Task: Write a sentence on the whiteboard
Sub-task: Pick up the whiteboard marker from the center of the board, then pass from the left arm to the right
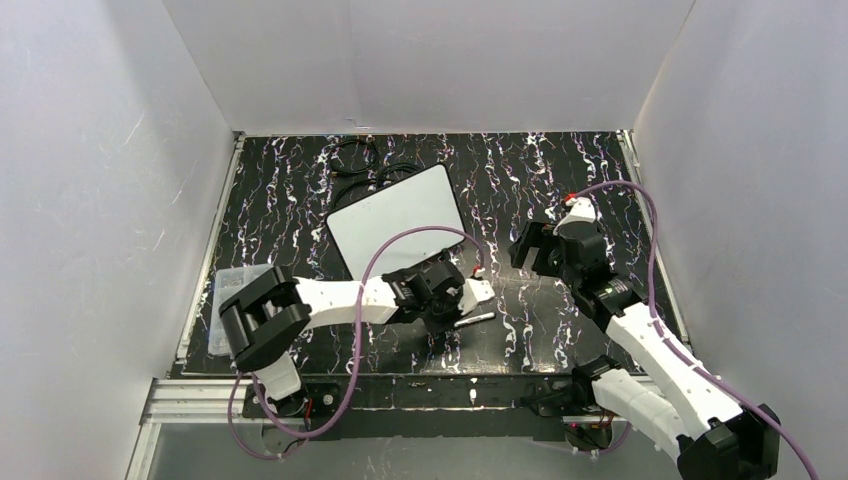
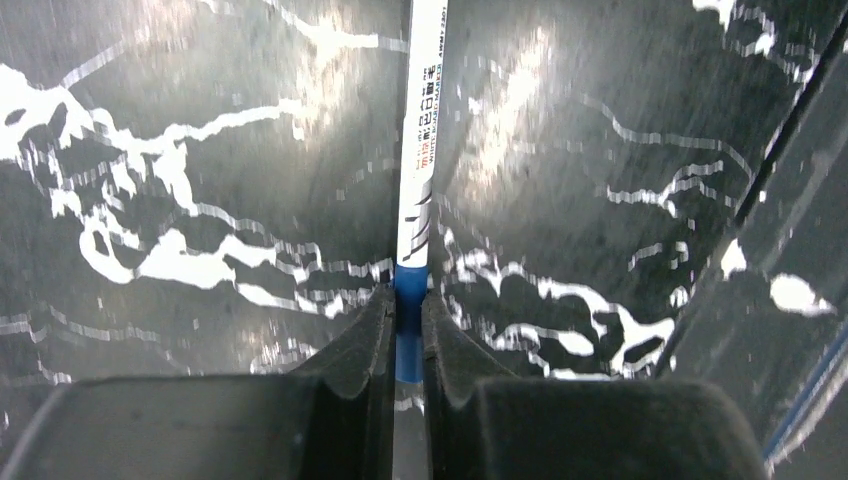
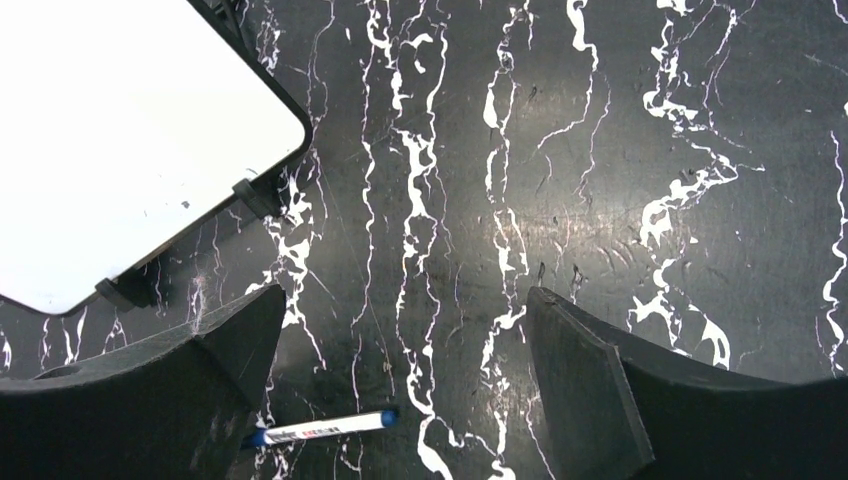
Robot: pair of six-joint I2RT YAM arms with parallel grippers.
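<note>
The whiteboard [image 1: 395, 220] lies tilted on the black marbled table, behind my left gripper. It also shows at the upper left of the right wrist view [image 3: 130, 140]. Its surface is blank apart from a few specks; no sentence shows. My left gripper [image 1: 455, 318] is low at the table, shut on the blue end of a white-barrelled marker [image 2: 420, 150]; the jaws [image 2: 408, 295] pinch it with the barrel pointing away. The marker [image 3: 320, 428] lies flat, its gripped end hidden behind my finger. My right gripper [image 1: 528, 250] hangs open and empty [image 3: 405, 295] right of the whiteboard.
A clear plastic box [image 1: 235, 290] sits at the table's left edge. Black cables [image 1: 365, 165] lie behind the whiteboard. Two black clips [image 3: 250, 195] stick out from the whiteboard's edge. White walls close in the table on three sides.
</note>
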